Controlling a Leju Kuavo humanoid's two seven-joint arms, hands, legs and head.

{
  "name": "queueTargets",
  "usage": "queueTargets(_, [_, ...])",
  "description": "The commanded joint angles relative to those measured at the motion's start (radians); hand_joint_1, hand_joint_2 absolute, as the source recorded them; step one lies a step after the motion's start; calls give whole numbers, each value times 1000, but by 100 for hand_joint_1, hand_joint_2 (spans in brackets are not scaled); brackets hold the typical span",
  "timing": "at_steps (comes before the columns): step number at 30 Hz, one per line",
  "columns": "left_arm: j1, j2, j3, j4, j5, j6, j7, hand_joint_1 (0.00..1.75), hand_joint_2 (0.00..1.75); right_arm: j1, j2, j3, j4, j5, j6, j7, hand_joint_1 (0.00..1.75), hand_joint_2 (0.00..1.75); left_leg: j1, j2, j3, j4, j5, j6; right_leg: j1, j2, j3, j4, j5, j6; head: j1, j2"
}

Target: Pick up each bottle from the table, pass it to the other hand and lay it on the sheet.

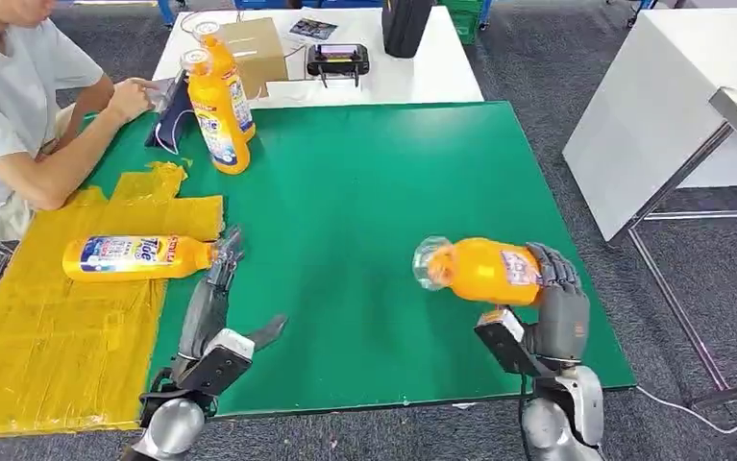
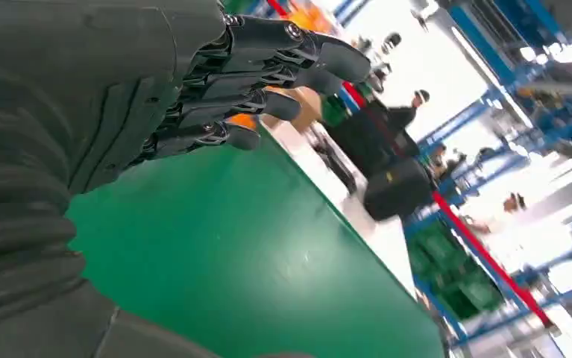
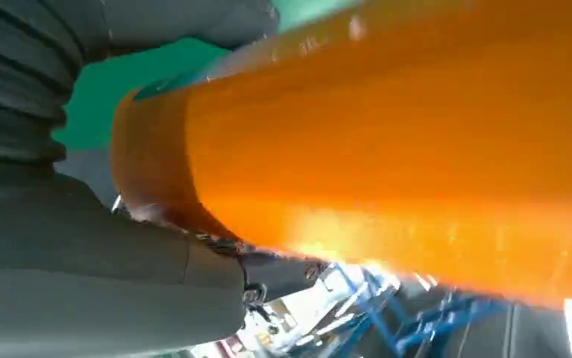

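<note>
- The right hand (image 1: 556, 298) grips an orange bottle (image 1: 484, 270) around its base end, fingers wrapped over the top of it, holding it on its side above the green mat (image 1: 364, 192), cap end pointing toward the robot's left.
- In the right wrist view the held bottle (image 3: 417, 149) looms large and orange, with the grey thumb at its upper edge.
- The left hand (image 1: 212, 293) is held well above the mat with nothing in it, its fingers (image 2: 268, 67) stretched forward and close together, the thumb set off to the side.
- Its fingertips reach just beside the cap end of a second bottle (image 1: 138, 257), which lies on its side on the yellow sheet (image 1: 57, 336); whether they touch the cap cannot be told.
- The sheet covers the left part of the mat, near the robot's left arm.
- Two more bottles stand upright at the far left of the mat: a near one (image 1: 215, 115) and one just behind it (image 1: 228, 77), touching or nearly so.
- A person (image 1: 9, 106) in a white shirt sits at the far left, one forearm on the sheet's far edge, one hand (image 1: 132, 96) near the standing bottles.
- Behind the mat is a white table (image 1: 431, 67) with a cardboard box (image 1: 254, 48), a black handheld device (image 1: 337, 60) and a dark upright object (image 1: 407, 24).
</note>
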State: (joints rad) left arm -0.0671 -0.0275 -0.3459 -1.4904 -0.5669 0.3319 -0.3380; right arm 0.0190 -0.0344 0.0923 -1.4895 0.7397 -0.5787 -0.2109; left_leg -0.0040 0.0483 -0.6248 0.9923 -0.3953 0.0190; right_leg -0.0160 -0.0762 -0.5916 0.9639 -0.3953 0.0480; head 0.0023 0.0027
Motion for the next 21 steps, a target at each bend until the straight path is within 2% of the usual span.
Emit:
queueTargets(1, [-17, 26, -64, 18, 7, -17, 7, 0, 175, 13, 93, -12, -116, -93, 1, -45, 175, 175, 0, -1, 2, 0, -2, -1, -1, 5, 2, 0, -1, -1, 0, 0])
queueTargets(5, [-36, 21, -103, 38, 9, -34, 7, 0, 175, -29, 123, 51, -72, -226, 94, -64, 175, 175, 0, -2, 1, 0, -1, -1, -1, 4, 1, 0, -1, -1, 0, 0])
queueTargets(6, [-41, 18, -109, 39, 13, -36, 5, 0, 175, -44, 136, 68, -52, -251, 113, -64, 175, 175, 1, -2, 3, 0, -3, -2, -1, 8, 3, 0, -2, -2, 0, 0])
queueTargets(8, [-43, 17, -112, 39, 12, -36, 5, 0, 175, -49, 137, 70, -44, -252, 112, -65, 175, 175, 0, -1, 2, 0, -1, -1, -1, 6, 1, 0, 0, -2, 0, 0])
queueTargets(12, [-70, 21, -143, 44, 41, -42, -7, 0, 175, -115, 150, 161, 67, -423, 304, -55, 175, 175, 1, -2, 4, 0, -2, -2, 0, 7, 3, 0, -1, -3, 0, 0])
queueTargets(15, [-88, 25, -173, 36, 63, -44, -15, 0, 175, -170, 166, 260, 183, -429, 337, -58, 175, 175, 2, 1, 4, 0, -2, -2, 1, 10, 3, -1, 0, -2, 0, 0])
queueTargets(17, [-89, 25, -175, 35, 64, -44, -15, 0, 175, -173, 172, 266, 195, -427, 328, -58, 175, 175, 2, 2, 4, 0, -2, -2, 1, 11, 3, -1, 0, -2, 0, 0])
queueTargets(21, [-98, 26, -184, 25, 81, -56, -16, 0, 175, -214, 140, 400, 264, -246, 321, -31, 175, 175, 1, -2, 2, -1, -1, -1, 0, 5, 2, -1, 0, -1, 0, 0])
